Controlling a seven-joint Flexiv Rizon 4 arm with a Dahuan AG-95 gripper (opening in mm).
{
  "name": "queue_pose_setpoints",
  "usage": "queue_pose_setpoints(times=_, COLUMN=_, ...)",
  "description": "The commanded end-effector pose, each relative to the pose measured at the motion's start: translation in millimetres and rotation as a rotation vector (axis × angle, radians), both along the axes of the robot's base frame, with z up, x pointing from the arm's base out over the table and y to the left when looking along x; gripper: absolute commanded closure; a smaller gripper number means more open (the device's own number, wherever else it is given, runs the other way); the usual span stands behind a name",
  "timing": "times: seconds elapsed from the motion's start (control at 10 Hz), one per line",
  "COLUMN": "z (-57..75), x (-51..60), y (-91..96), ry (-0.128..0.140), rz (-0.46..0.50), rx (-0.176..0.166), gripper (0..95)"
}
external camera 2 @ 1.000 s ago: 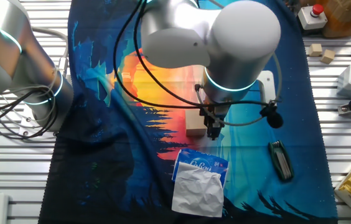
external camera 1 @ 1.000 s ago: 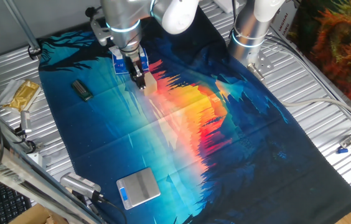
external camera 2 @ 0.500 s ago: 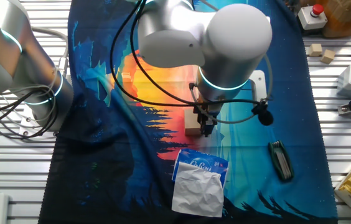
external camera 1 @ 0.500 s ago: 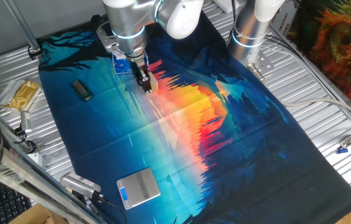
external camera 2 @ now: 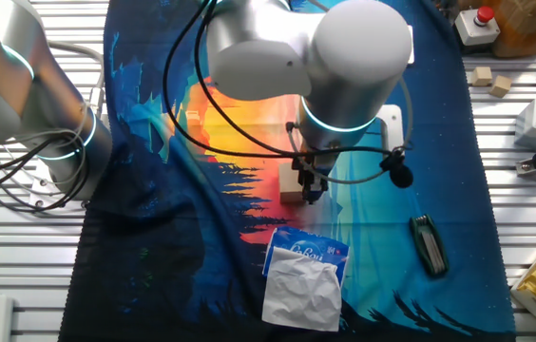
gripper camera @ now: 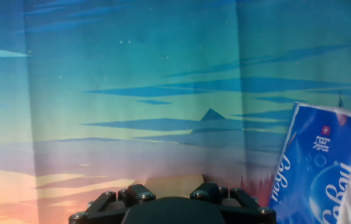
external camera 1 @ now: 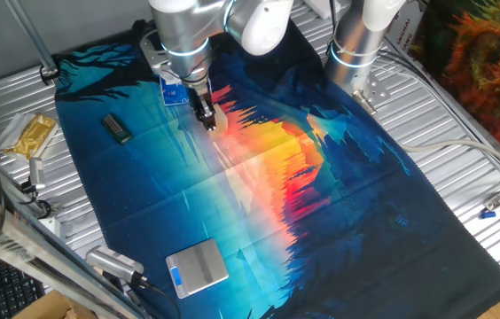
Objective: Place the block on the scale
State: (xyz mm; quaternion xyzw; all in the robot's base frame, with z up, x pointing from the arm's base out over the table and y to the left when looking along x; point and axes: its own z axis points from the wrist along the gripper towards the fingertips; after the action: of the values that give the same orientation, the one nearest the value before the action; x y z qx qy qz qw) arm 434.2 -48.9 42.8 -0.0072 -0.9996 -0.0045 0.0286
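Observation:
The block [external camera 1: 218, 118], a small tan wooden cube, rests on the printed cloth at the far side; it also shows in the other fixed view [external camera 2: 291, 185]. My gripper [external camera 1: 208, 120] is down at the cloth right against the block [gripper camera: 172, 183], which lies beside the jaws at the bottom edge of the hand view. The jaws stand open on one side of it. The fingertips are visible. The scale [external camera 1: 198, 267], flat and silver with a blue display strip, lies at the cloth's near edge, far from the gripper.
A blue-and-white tissue packet [external camera 2: 304, 275] lies just beside the gripper, also in the hand view [gripper camera: 325, 168]. A small dark bar [external camera 1: 117, 128] lies to the left. Two spare wooden cubes [external camera 2: 491, 81] and a gold packet [external camera 1: 30, 135] lie off the cloth.
My gripper has slid sideways onto the block and lowered a little; the block has been pushed slightly along the cloth.

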Motion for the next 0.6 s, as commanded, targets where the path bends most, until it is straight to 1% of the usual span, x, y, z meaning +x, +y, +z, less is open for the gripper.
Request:
queue_pose_setpoints(times=0.1, z=2.7, x=-2.9, y=-1.7, ry=-0.007, rz=-0.002, rx=0.004, gripper=95.0)
queue_pose_setpoints(times=0.3, z=10.8, x=-3.8, y=3.9, ry=-0.013, rz=-0.016, rx=0.0, gripper=95.0)
queue_pose_setpoints(times=0.4, z=16.6, x=-1.5, y=6.7, ry=-0.012, rz=-0.02, rx=-0.007, gripper=95.0)
queue_pose_setpoints(times=0.6, z=32.2, x=11.2, y=12.3, ry=-0.009, rz=-0.037, rx=-0.009, gripper=95.0)
